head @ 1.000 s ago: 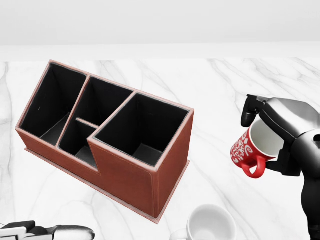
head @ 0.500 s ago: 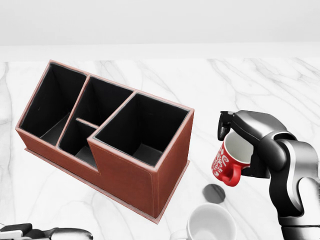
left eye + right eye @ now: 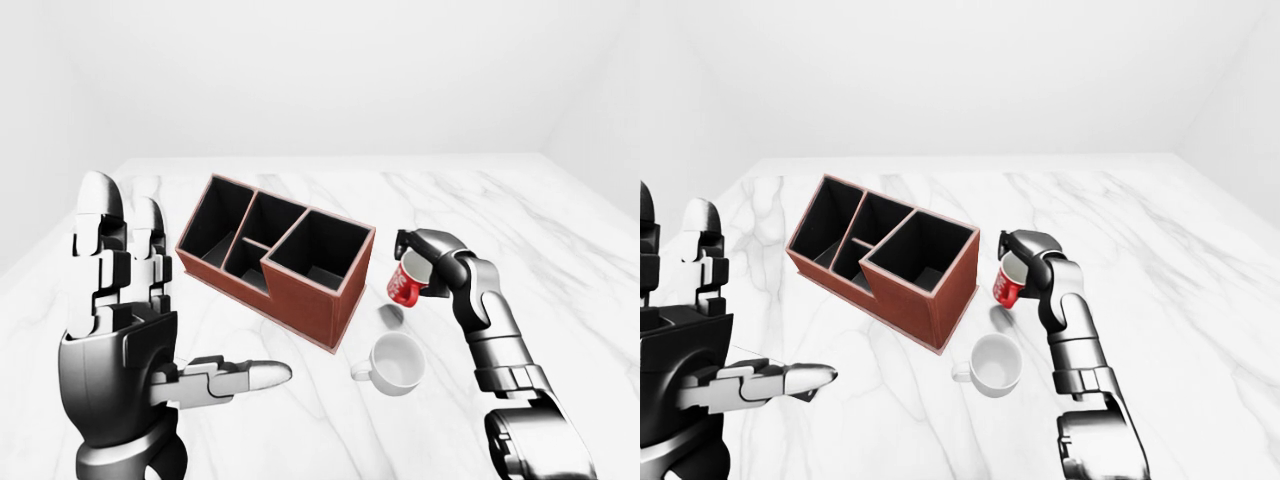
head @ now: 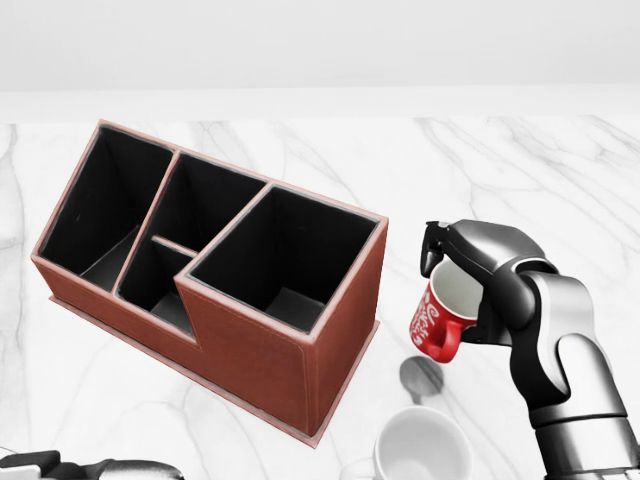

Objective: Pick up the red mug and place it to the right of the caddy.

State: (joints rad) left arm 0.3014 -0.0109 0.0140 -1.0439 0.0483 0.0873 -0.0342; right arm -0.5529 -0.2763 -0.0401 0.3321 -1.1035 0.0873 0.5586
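Note:
The red mug (image 4: 438, 318) with white lettering hangs a little above the marble table (image 4: 500, 170), handle down, tilted, its shadow beneath it. My right hand (image 4: 460, 290) is shut on it, one finger hooked over the rim and the others behind the body. It is just right of the brown caddy (image 4: 280, 350), which has black compartments, with a small gap to the caddy's right wall. My left hand (image 3: 170, 300) is held up open at the left of the left-eye view, fingers spread, holding nothing.
A white mug (image 4: 422, 447) stands on the table at the bottom of the head view, right below the red mug and near the caddy's lower right corner. A pale wall rises beyond the table's top edge.
My right hand has carried the red mug leftward and lower, toward the caddy's right wall. Its shadow now shows on the table beneath. The caddy and white mug have not moved.

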